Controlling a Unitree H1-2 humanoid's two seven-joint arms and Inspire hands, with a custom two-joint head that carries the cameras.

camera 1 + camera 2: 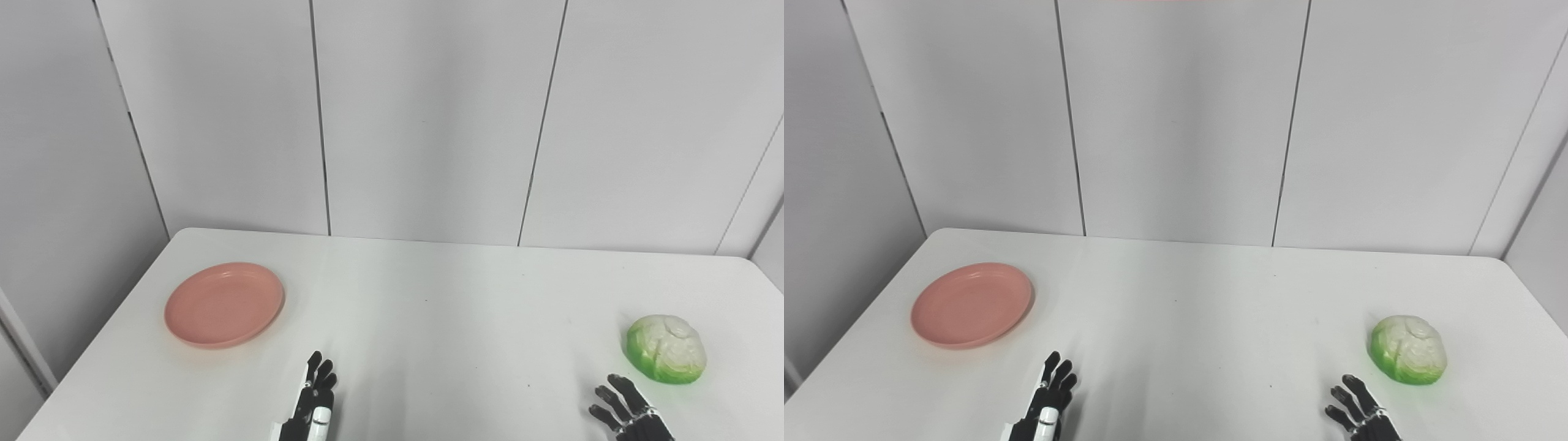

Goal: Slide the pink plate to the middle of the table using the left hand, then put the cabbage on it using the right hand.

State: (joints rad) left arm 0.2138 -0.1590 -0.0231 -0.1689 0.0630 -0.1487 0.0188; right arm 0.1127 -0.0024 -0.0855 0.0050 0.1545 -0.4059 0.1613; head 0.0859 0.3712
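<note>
Smooth, matte white table [429, 318] with rounded far corners, backed by pale grey wall panels [422, 116] split by thin dark seams. Toward the table's left side, a round, shallow pink plate [224, 304], plastic-looking, with a low raised rim and a bare inside. Toward the right side, a rounded cabbage [666, 348], glossy, bright green around the base and sides, whitish and veined across the top, resting on the table. At the bottom edge, left of centre, the left hand [313, 398]: black fingers with a white casing, pointing away toward the wall, held close together and fairly straight, holding nothing, near the plate but apart from it, below and to its right. At the bottom right, the right hand [626, 405]: black fingers spread apart, empty, just beside the cabbage on its near-left, not touching it. Plate and cabbage well apart, with bare tabletop between.
</note>
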